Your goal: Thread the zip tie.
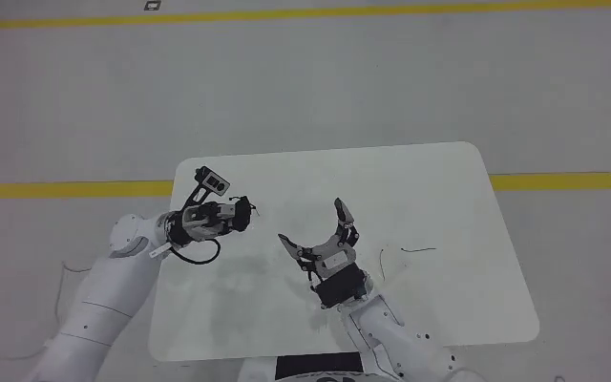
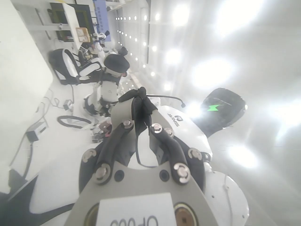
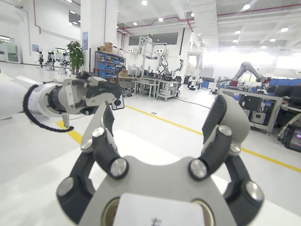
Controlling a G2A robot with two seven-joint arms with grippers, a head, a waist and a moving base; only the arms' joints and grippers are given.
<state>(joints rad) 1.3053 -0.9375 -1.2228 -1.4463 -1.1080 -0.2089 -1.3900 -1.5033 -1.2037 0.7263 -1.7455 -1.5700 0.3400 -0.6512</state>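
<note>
Top view: left gripper (image 1: 245, 212) hangs over the desk's (image 1: 458, 191) left edge, right gripper (image 1: 311, 222) near the middle, thin strands (image 1: 417, 249) lying beyond. Left wrist view: jaws clamped on the zip tie (image 2: 138, 147). Right wrist view: jaws wide apart.

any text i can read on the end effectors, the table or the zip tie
On the left end effector, the left label: print upside down, cut off by the picture's edge; not readable whole.
On the right end effector, the right label: one mark, cut off at the edge; unreadable.
On the table and the zip tie: no print seen.
</note>
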